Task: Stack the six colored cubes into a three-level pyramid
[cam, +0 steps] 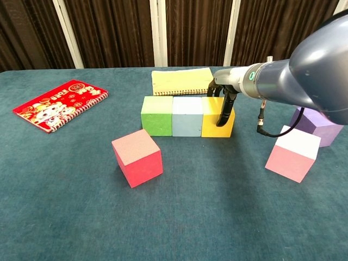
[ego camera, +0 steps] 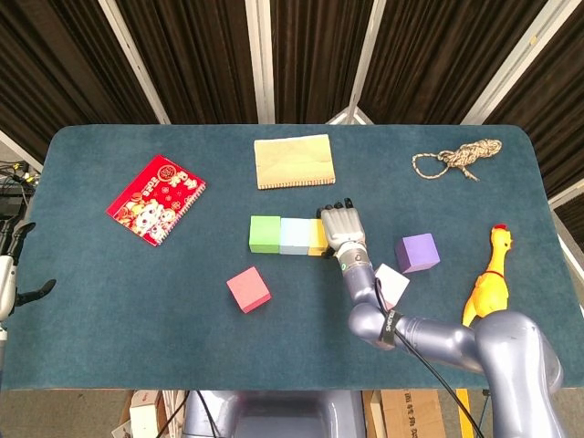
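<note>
A green cube [cam: 156, 115], a light blue cube [cam: 187, 116] and a yellow cube [cam: 212, 119] stand touching in a row at the table's middle. My right hand [cam: 224, 100] sits over the yellow cube's right end and grips it, one finger down its front face and others behind its top. In the head view the right hand [ego camera: 342, 228] hides most of the yellow cube [ego camera: 316, 237]. A red cube [cam: 137, 157] lies alone in front of the row. A pink cube [cam: 292, 154] and a purple cube [cam: 318, 126] sit to the right. My left hand [ego camera: 16, 266] hangs off the table's left edge, holding nothing.
A red patterned notebook [ego camera: 155, 199] lies at the left. A tan spiral notebook [ego camera: 294, 161] sits just behind the row. A coil of rope [ego camera: 456, 158] is at the back right. A yellow rubber chicken [ego camera: 488, 278] lies by the right edge.
</note>
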`<action>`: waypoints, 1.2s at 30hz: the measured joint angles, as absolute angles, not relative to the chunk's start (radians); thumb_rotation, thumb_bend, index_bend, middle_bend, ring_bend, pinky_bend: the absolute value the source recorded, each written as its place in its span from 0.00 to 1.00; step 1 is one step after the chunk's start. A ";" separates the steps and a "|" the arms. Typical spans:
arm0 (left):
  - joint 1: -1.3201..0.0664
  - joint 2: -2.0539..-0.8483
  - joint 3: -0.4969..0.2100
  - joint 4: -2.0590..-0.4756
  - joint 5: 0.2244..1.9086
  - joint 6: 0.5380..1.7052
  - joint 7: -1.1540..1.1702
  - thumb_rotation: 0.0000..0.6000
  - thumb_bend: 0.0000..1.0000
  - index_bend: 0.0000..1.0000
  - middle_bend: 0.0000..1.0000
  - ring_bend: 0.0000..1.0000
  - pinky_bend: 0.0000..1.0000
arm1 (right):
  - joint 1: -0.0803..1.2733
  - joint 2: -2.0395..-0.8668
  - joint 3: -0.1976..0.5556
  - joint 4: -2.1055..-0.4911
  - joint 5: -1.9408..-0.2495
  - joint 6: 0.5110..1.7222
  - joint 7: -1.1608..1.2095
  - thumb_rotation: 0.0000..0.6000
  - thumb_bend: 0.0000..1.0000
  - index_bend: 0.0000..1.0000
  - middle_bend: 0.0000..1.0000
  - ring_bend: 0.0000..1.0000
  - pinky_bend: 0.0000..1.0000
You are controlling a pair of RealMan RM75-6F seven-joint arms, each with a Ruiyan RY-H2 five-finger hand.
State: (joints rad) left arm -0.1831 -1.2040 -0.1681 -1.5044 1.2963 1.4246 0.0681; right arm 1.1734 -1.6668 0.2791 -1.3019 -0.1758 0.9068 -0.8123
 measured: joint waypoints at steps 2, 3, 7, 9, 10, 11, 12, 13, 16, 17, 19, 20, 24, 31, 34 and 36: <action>-0.183 -1.204 -0.168 -1.505 1.295 1.425 0.068 1.00 0.20 0.15 0.04 0.00 0.05 | 1.175 -1.667 0.279 -1.301 -0.169 0.908 -0.815 1.00 0.19 0.22 0.18 0.12 0.00; -0.182 -1.203 -0.169 -1.506 1.296 1.425 0.068 1.00 0.20 0.15 0.04 0.00 0.05 | 1.175 -1.668 0.279 -1.301 -0.166 0.909 -0.816 1.00 0.19 0.21 0.17 0.12 0.00; -0.182 -1.202 -0.168 -1.507 1.297 1.425 0.066 1.00 0.20 0.15 0.03 0.00 0.05 | 1.177 -1.668 0.280 -1.301 -0.154 0.910 -0.821 1.00 0.19 0.17 0.12 0.09 0.00; -0.182 -1.202 -0.168 -1.507 1.298 1.425 0.065 1.00 0.20 0.14 0.03 0.00 0.05 | 1.178 -1.666 0.280 -1.303 -0.147 0.909 -0.826 1.00 0.19 0.15 0.10 0.08 0.00; -0.182 -1.201 -0.168 -1.507 1.298 1.425 0.064 1.00 0.20 0.14 0.03 0.00 0.05 | 1.179 -1.664 0.279 -1.305 -0.140 0.909 -0.830 1.00 0.19 0.14 0.09 0.07 0.00; -0.182 -1.201 -0.169 -1.505 1.297 1.426 0.065 1.00 0.20 0.14 0.03 0.00 0.05 | 1.180 -1.660 0.279 -1.310 -0.135 0.908 -0.834 1.00 0.19 0.14 0.08 0.07 0.00; -0.181 -1.202 -0.170 -1.502 1.296 1.428 0.067 1.00 0.20 0.14 0.02 0.00 0.05 | 1.180 -1.653 0.280 -1.320 -0.131 0.909 -0.836 1.00 0.19 0.14 0.08 0.07 0.00; -0.181 -1.203 -0.173 -1.497 1.292 1.431 0.072 1.00 0.20 0.14 0.01 0.00 0.05 | 1.180 -1.646 0.281 -1.331 -0.130 0.910 -0.837 1.00 0.19 0.13 0.07 0.06 0.00; -0.179 -1.209 -0.180 -1.487 1.288 1.444 0.072 1.00 0.20 0.13 0.00 0.00 0.05 | 1.175 -1.613 0.287 -1.380 -0.133 0.924 -0.832 1.00 0.19 0.12 0.06 0.06 0.00; -0.179 -1.210 -0.180 -1.486 1.290 1.446 0.069 1.00 0.20 0.13 0.00 0.00 0.05 | 1.172 -1.599 0.289 -1.399 -0.135 0.929 -0.829 1.00 0.19 0.12 0.06 0.06 0.00; -0.177 -1.211 -0.181 -1.481 1.296 1.452 0.062 1.00 0.20 0.13 0.00 0.00 0.05 | 1.163 -1.565 0.294 -1.443 -0.141 0.941 -0.820 1.00 0.19 0.11 0.06 0.06 0.00; -0.177 -1.212 -0.180 -1.479 1.298 1.453 0.061 1.00 0.20 0.13 0.00 0.00 0.05 | 1.158 -1.548 0.296 -1.463 -0.143 0.947 -0.816 1.00 0.19 0.10 0.06 0.06 0.00; -0.175 -1.211 -0.177 -1.480 1.303 1.451 0.053 1.00 0.20 0.13 0.00 0.00 0.05 | 1.134 -1.460 0.301 -1.554 -0.140 0.964 -0.801 1.00 0.19 0.09 0.05 0.05 0.00; -0.178 -1.212 -0.169 -1.488 1.314 1.444 0.058 1.00 0.20 0.13 0.00 0.00 0.05 | 1.058 -1.269 0.300 -1.695 -0.147 0.997 -0.743 1.00 0.19 0.09 0.05 0.05 0.00; -0.179 -1.214 -0.170 -1.488 1.316 1.446 0.056 1.00 0.20 0.13 0.00 0.00 0.05 | 1.024 -1.216 0.288 -1.722 -0.180 0.992 -0.712 1.00 0.19 0.11 0.05 0.05 0.00; -0.179 -1.218 -0.172 -1.486 1.315 1.448 0.057 1.00 0.20 0.13 0.00 0.00 0.05 | 1.006 -1.195 0.281 -1.731 -0.209 0.982 -0.692 1.00 0.19 0.13 0.06 0.05 0.00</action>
State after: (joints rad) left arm -0.1792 -1.2179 -0.1716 -1.4855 1.3152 1.4483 0.0572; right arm 1.0056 -1.1955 0.2809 -1.7313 -0.2089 0.9824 -0.6919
